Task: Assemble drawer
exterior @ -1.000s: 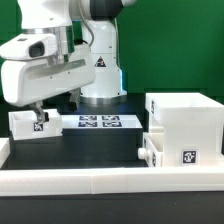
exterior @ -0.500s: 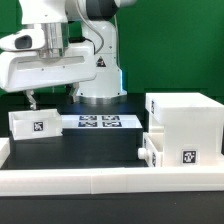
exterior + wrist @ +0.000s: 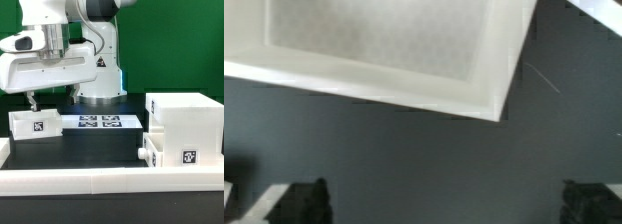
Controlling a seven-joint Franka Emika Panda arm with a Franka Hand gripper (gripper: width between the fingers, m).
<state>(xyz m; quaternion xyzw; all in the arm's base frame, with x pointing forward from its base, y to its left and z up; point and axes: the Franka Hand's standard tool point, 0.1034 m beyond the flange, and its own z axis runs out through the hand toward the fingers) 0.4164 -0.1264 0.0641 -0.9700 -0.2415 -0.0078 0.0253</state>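
The drawer's large white casing [image 3: 186, 118] stands at the exterior view's right, with a tag [image 3: 187, 156] low on its front. One small tray [image 3: 150, 148] sticks out low at its left side. The other small tray [image 3: 34, 124], with a tag on its front, lies on the black table at the exterior view's left. It also shows in the wrist view [image 3: 384, 50]. My gripper [image 3: 33, 100] hangs just above this tray, apart from it. In the wrist view the gripper [image 3: 446, 205] is open and empty, with dark fingertips [image 3: 304, 200] far apart over the bare table.
The marker board [image 3: 100, 122] lies flat between the left tray and the robot base [image 3: 100, 90]. A low white rim [image 3: 100, 180] edges the table's near side. Black table top [image 3: 90, 150] lies between the left tray and the casing.
One second ago my gripper was at the left tray. It has since moved sideways and stands open; the tray stays on the table. My gripper still moved slightly in the last half second.
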